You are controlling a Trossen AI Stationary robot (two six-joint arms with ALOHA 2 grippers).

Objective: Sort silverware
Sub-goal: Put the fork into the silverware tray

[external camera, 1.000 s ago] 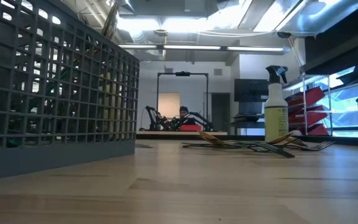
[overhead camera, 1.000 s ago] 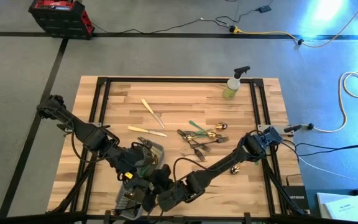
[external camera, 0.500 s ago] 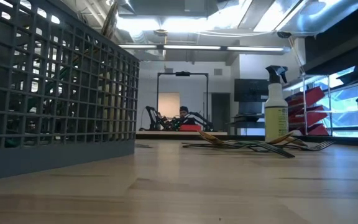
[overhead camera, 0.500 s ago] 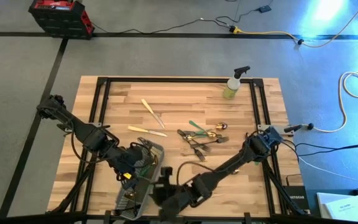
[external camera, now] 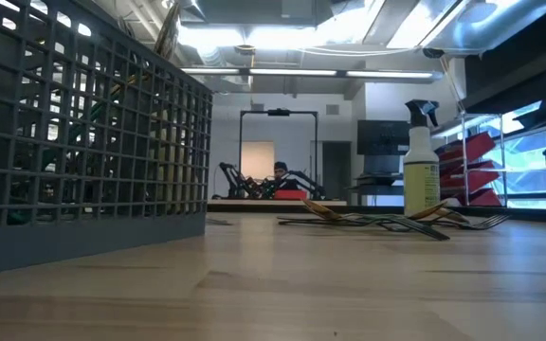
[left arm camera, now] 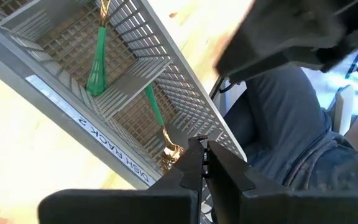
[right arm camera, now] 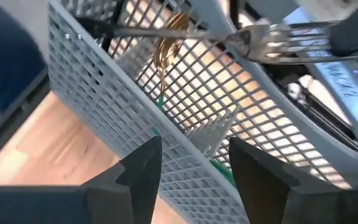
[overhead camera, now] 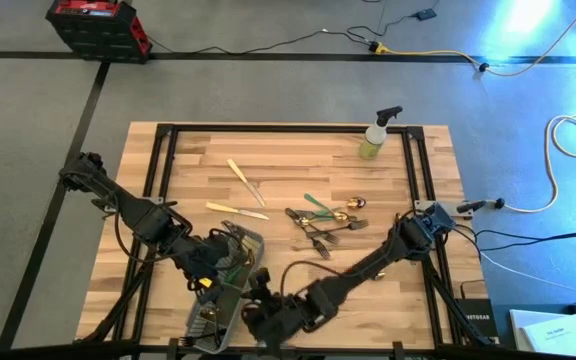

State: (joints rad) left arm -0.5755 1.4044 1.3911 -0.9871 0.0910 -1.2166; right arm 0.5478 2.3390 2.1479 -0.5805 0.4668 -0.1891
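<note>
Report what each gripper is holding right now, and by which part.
A fork is held by its tines. The left gripper is shut on it above the caddy; the right gripper has open, empty fingers beside it.

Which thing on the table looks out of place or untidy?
The grey wire-mesh caddy stands upright near the front edge of the wooden table. A tangled heap of gold-headed forks and spoons sits mid-table, and two cream-handled knives lie loose, apart from it.
</note>
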